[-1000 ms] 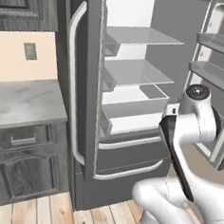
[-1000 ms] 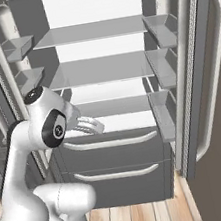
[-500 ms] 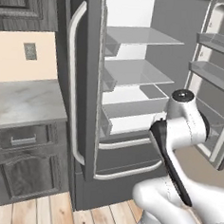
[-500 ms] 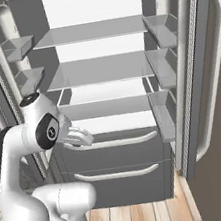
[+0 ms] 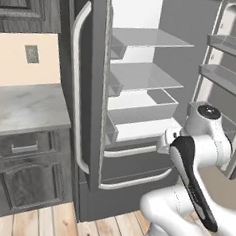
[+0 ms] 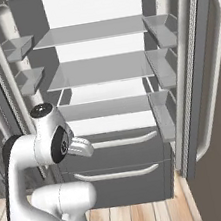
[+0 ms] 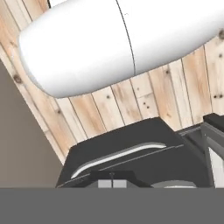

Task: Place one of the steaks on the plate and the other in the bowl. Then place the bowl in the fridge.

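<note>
A plank floor [image 5: 56, 220] runs under the open fridge [image 6: 109, 107], whose white shelves [image 6: 98, 70] we see bare. Our arm [image 6: 47, 143] is folded low in front of the fridge's two lower drawers [image 6: 120, 156], elbow level with the upper drawer handle. Our gripper [image 7: 112, 183] points down past the fridge front; at the bottom edge of the hand view its tips sit pressed together with nothing between them.

Left of the fridge, the left base view shows a grey marble counter [image 5: 25, 107] over dark cabinets [image 5: 20, 177] and a wall outlet [image 5: 31, 53]. The right base view looks straight into the fridge, with door bins [image 6: 162, 64] on both sides. The hand view shows a drawer handle [image 7: 118, 155] against the dark drawer front.
</note>
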You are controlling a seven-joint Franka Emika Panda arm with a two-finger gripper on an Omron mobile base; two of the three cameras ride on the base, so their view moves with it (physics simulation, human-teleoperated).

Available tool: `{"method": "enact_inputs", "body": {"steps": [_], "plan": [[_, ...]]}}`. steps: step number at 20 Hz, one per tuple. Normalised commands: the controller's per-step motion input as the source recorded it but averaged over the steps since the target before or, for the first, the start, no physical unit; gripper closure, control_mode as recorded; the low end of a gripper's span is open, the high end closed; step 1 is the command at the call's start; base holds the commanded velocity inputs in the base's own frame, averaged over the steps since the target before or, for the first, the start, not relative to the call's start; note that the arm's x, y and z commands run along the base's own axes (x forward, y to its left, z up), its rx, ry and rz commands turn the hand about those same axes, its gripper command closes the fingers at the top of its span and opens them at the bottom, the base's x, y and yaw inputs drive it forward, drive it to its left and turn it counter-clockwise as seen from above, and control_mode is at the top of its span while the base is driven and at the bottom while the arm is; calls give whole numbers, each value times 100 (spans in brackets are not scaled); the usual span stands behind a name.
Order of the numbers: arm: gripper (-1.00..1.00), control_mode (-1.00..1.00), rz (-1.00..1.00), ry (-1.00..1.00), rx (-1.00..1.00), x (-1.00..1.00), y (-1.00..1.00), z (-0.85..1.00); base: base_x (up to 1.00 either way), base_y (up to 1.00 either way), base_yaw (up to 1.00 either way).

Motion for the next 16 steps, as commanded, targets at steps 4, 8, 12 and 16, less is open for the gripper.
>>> {"method": "enact_inputs", "body": {"steps": [4, 8, 12, 16], "plan": [[-100, -100, 17, -26, 18, -29, 11, 0, 0, 0, 0], [-100, -100, 8, -13, 2, -26, 7, 0, 0, 0, 0], [-100, -100, 3, -10, 0, -23, 12, 0, 0, 0, 0], [-100, -100, 0, -15, 0, -36, 2, 0, 0, 0, 0]]}}
